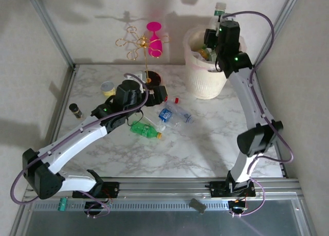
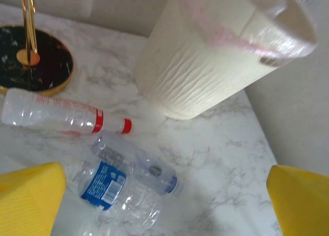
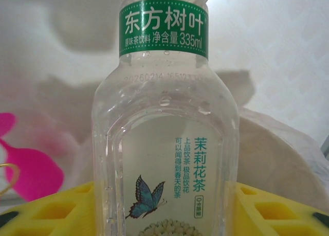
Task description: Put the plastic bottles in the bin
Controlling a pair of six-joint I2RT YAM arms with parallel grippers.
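My right gripper (image 1: 213,38) hangs above the bin (image 1: 205,84), a big cream bucket at the back right. It is opening around a clear bottle (image 3: 164,143) with a green neck band and a butterfly label, upright between the yellow fingers (image 3: 46,210). The bin's rim (image 3: 277,159) shows behind it, with several bottles inside. My left gripper (image 1: 157,94) hovers open over mid-table. Below it lie a red-capped bottle (image 2: 51,115), a blue-labelled clear bottle (image 2: 110,187) and a blue-capped clear bottle (image 2: 139,161), with the bin's wall (image 2: 205,66) beyond. A green bottle (image 1: 144,129) lies nearer me.
A gold wire stand with a pink glass (image 1: 149,40) rises on a black round base (image 2: 31,66) just left of the lying bottles. A yellow tub with a grey lid (image 1: 107,88) and a small dark vial (image 1: 75,110) sit at the left. Metal frame posts border the table.
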